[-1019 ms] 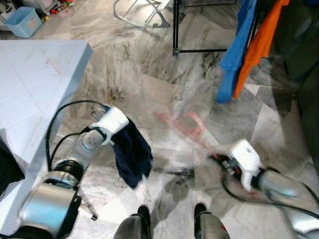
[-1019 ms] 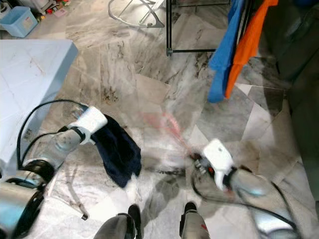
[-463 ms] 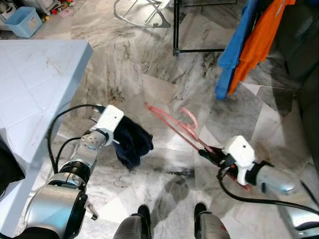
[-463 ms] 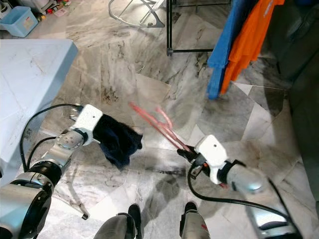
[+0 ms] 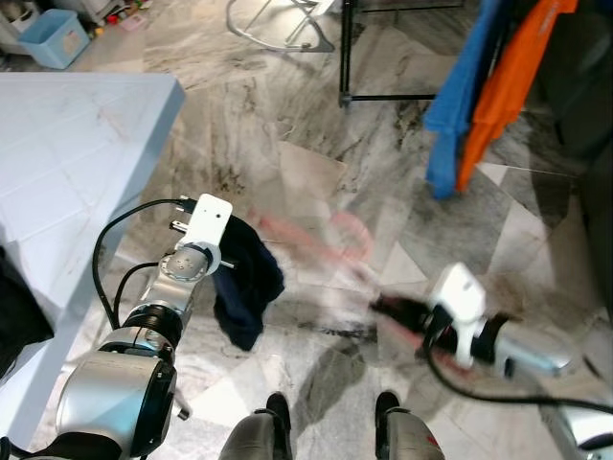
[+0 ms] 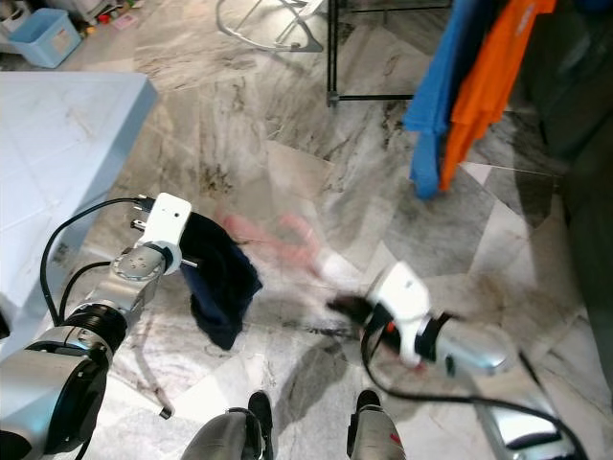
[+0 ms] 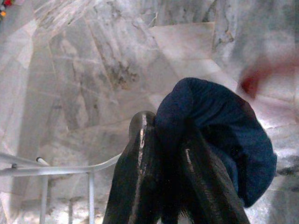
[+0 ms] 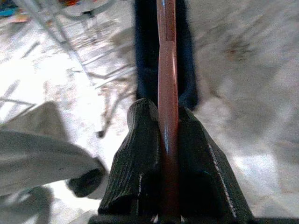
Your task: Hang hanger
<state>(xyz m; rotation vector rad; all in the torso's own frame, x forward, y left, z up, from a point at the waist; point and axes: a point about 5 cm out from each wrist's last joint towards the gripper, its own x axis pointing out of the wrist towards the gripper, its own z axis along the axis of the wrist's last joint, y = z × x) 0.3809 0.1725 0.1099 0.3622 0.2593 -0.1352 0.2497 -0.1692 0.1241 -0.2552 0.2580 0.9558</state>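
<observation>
The pink hanger (image 8: pixel 167 70) has swung toward the navy garment (image 5: pixel 244 283), both grippers (image 8: pixel 166 116) (image 7: pixel 163 135) clamped on them; dressing and hanging remain.

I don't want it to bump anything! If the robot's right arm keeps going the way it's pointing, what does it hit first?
Probably the dark blue garment held by the left end effector. The right end effector, gripping the pink hanger, points straight toward it, though the gap is hard to judge.
</observation>
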